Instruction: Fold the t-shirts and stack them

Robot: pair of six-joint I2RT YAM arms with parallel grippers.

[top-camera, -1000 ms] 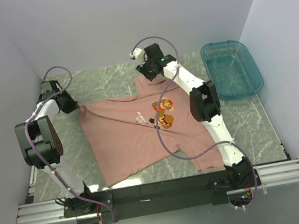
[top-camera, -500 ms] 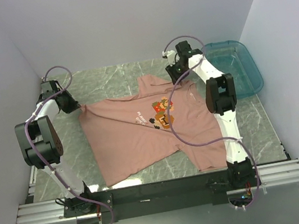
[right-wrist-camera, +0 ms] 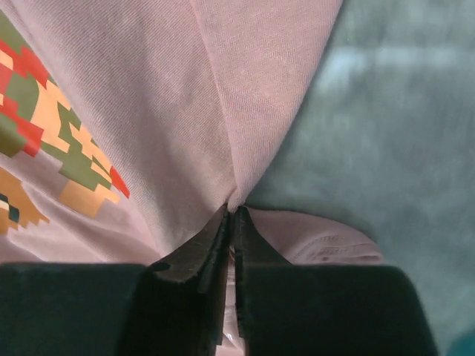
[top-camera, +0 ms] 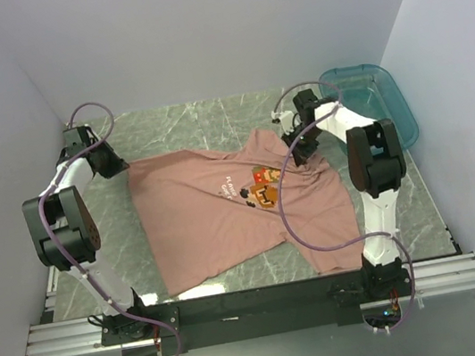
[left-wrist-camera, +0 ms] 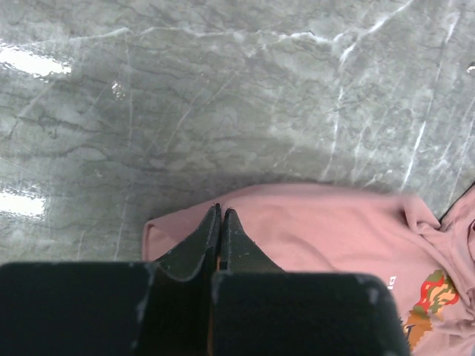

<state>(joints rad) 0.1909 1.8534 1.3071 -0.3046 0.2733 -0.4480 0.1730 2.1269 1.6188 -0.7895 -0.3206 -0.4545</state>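
1. One t-shirt (top-camera: 217, 217), dusty salmon pink with short sleeves, lies spread on the grey marble table (top-camera: 174, 120). It lies chest side up and rumpled rather than flat, and its near edge reaches close to the table's front rail.
2. The chest carries one pixelated cartoon print (top-camera: 263, 187) in orange, red, green and brown, with a few lines of small white text just to its left.
3. There are two arms, one hand each.
4. The left hand (top-camera: 115, 165) sits at the shirt's far left corner. In the left wrist view its two fingers are clenched together on the cloth edge there.
5. The right hand (top-camera: 299, 152) is at the shirt's far right side, just beside the print. In the right wrist view its fingers pinch the fabric, which gathers into a ridge running to the fingertips.
6. One teal translucent plastic bin (top-camera: 390, 113) stands at the table's far right corner, apart from the shirt.
7. Two purple cables loop along the arms, one on each.
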